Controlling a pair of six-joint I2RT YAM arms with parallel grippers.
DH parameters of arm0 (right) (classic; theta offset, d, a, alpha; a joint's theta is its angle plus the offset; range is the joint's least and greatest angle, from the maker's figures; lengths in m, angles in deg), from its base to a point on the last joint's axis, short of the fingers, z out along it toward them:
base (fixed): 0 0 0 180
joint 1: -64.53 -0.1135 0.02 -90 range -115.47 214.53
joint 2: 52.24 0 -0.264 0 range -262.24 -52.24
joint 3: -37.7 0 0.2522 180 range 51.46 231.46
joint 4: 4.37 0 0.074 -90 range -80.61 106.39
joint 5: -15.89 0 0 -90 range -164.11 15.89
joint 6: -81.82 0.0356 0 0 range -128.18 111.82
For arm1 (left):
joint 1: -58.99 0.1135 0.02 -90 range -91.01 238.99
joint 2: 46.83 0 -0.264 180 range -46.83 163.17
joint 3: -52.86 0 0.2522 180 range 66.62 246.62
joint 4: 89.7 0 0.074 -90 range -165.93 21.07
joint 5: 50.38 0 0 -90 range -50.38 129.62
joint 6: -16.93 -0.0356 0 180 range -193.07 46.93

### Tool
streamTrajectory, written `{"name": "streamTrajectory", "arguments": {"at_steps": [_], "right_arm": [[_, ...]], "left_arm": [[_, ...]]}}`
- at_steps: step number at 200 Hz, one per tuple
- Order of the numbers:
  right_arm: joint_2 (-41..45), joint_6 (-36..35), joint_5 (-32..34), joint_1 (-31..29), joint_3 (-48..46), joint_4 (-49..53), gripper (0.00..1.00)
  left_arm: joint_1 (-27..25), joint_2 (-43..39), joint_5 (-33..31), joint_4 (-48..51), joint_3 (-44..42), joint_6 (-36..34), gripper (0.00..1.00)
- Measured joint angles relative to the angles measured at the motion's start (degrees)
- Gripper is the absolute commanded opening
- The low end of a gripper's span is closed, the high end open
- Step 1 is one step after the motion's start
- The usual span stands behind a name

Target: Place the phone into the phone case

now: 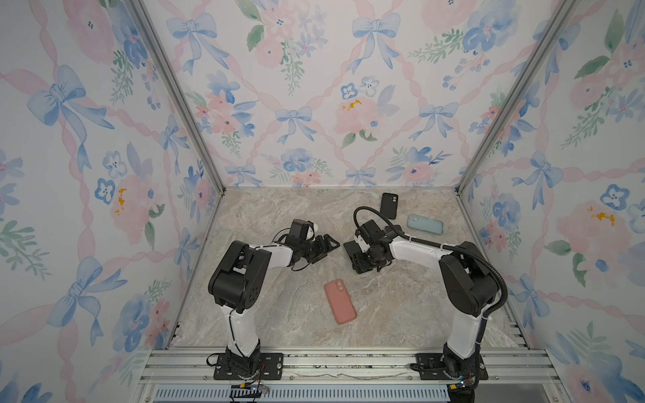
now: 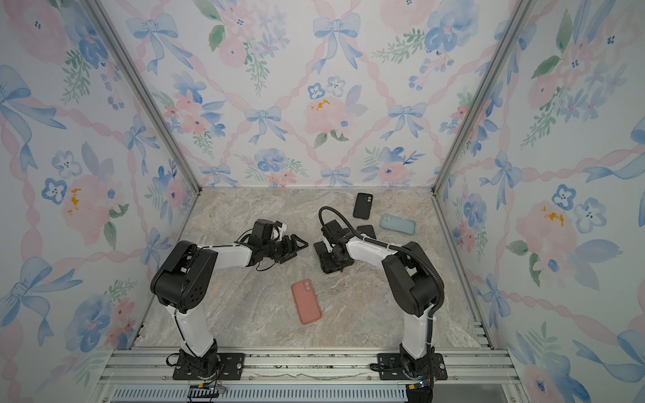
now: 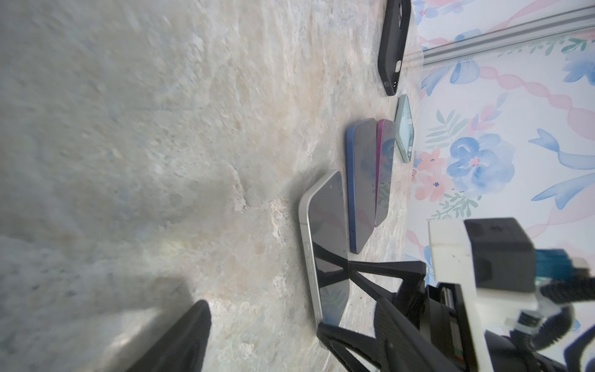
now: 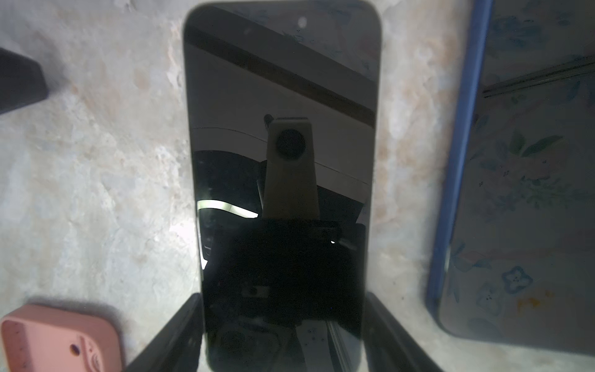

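Right wrist view | right end effector [image 4: 283, 298] pinched silver phone [image 4: 280, 96] edgewise; left end effector [image 1: 330, 249] spread | risk: shallow hold could slip on lift, striking blue phone [image 4: 515, 193]

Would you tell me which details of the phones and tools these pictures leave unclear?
Blue phone and magenta phone: in both top views, largely hidden by the right arm.
Right tool on the silver phone: in the right wrist view, blur hides whether its fingers press the edges.
Left tool: the left wrist view shows both fingers, but blurred.
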Motion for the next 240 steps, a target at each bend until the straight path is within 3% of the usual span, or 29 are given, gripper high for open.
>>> {"name": "streamTrajectory", "arguments": {"at_steps": [86,172,240], "right_arm": [[4.96,0.57,-1.66,-0.44,-7.67,-6.25,0.57],[5.81,0.57,-2.75,-0.39,-9.09,-7.80,0.57],[5.88,0.57,-3.28,-0.35,-9.35,-8.68,0.59]], "left_arm": [[-3.34,8.61,5.20,-7.08,5.11,3.45,0.49],[-3.21,12.70,8.35,-13.00,5.92,6.49,0.29],[-3.21,13.09,8.83,-14.10,5.92,7.02,0.20]]}}
